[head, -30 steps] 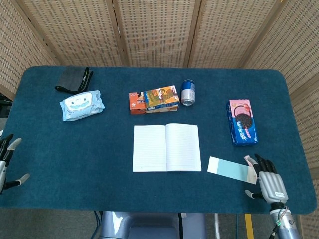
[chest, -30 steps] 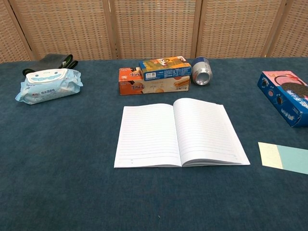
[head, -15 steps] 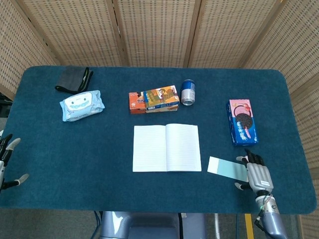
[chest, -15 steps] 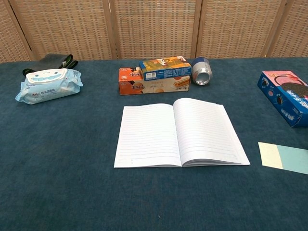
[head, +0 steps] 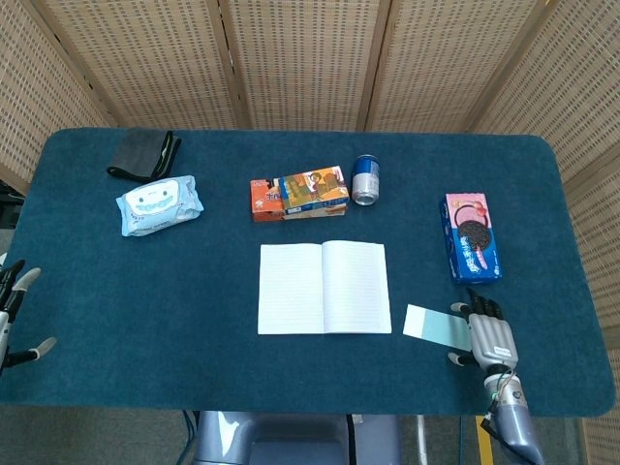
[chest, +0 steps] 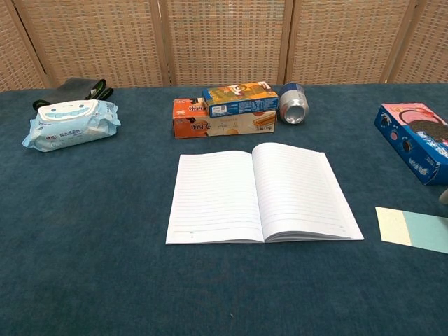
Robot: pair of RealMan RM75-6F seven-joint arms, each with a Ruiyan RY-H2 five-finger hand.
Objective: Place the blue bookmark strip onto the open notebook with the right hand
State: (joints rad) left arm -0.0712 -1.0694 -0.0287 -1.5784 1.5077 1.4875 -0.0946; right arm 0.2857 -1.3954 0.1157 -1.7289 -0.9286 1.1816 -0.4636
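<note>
Bookmark: the blue bookmark strip point(head: 435, 326) lies flat on the counter point(head: 194, 291), lower right of the frame, just right of the open notebook point(head: 324, 288) and apart from it.
Right hand: the right hand point(head: 486, 333) is at the strip's right end, fingers spread and overlapping that end; whether they press it I cannot tell.
Left hand: the left hand point(head: 12, 312) sits at the lower left frame edge, fingers apart, holding nothing.
Chest view: only the strip's left part shows, at the right edge.
</note>
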